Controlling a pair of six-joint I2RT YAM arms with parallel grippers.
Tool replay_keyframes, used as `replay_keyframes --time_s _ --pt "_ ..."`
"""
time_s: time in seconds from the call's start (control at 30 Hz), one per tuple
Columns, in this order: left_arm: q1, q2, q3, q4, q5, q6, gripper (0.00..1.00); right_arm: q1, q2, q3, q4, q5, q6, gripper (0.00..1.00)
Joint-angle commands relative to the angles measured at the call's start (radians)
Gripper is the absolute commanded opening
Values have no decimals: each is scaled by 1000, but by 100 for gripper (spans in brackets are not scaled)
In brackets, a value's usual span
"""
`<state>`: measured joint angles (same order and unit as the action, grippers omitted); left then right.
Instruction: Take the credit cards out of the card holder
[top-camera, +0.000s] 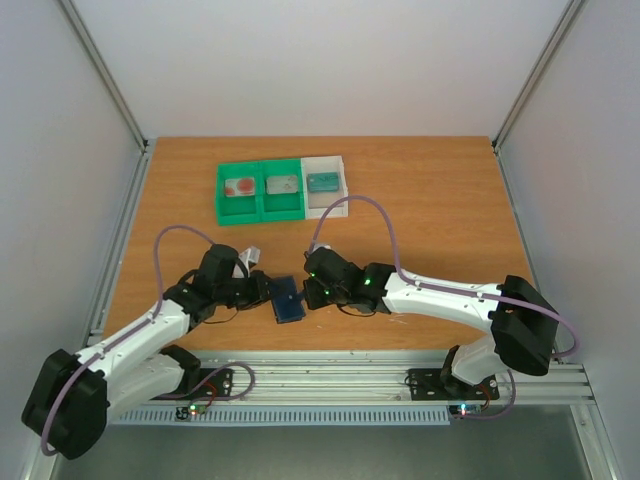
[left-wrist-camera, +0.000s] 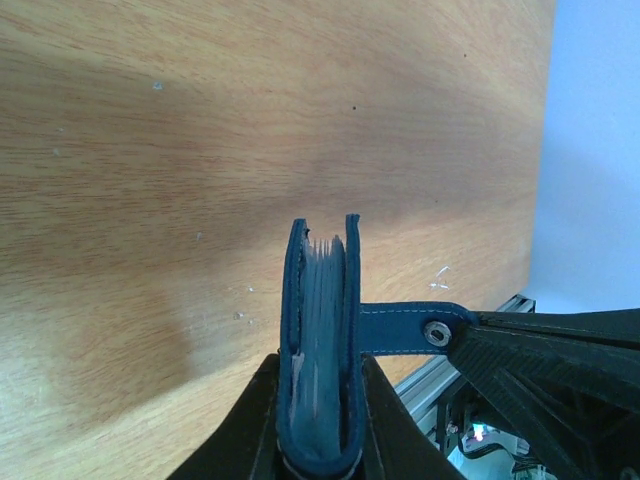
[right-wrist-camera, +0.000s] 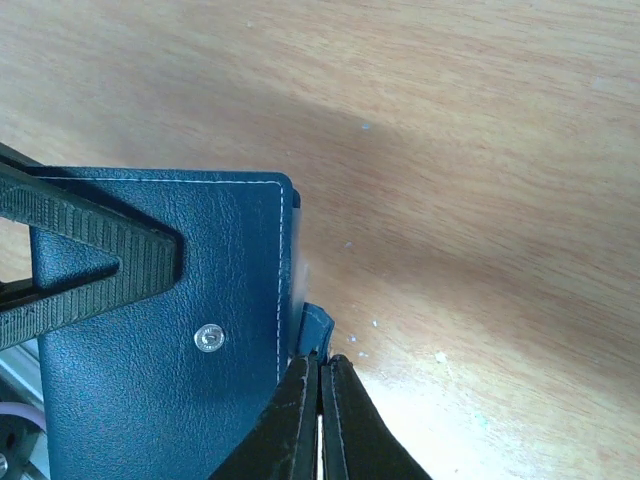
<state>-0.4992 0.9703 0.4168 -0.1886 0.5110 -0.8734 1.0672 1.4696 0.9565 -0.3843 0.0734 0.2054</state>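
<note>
Two grippers share the flat dark-blue leather card holder (top-camera: 288, 300) mid-frame: left gripper (left-wrist-camera: 322, 405) clamps its body, right gripper (right-wrist-camera: 320, 400) pinches its snap tab (left-wrist-camera: 400, 330); next we unfold it

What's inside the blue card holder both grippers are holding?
Between the covers of the dark blue leather card holder, the left wrist view shows only thin blue-grey layer edges. Cards or pockets, I cannot tell: the covers hide every face.
</note>
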Motion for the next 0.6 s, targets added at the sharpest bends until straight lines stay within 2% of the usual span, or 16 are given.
replay_keyframes --time_s 0.0,0.17,0.27,0.37,0.47,0.57 --pt "2 49 7 22 -30 38 6 7 5 -3 6 65 8 1" --pt "3 157 31 35 -34 66 27 5 35 -24 7 127 -1 1" --pt "2 192 46 25 -48 82 48 4 46 -27 -15 137 19 1" --pt "2 180 54 -10 -69 93 62 4 27 -34 -13 115 28 1" --pt "2 147 63 -59 -90 109 69 4 12 -33 -7 94 31 1" --pt "2 122 62 -73 -65 130 71 3 6 -32 8 66 37 1"
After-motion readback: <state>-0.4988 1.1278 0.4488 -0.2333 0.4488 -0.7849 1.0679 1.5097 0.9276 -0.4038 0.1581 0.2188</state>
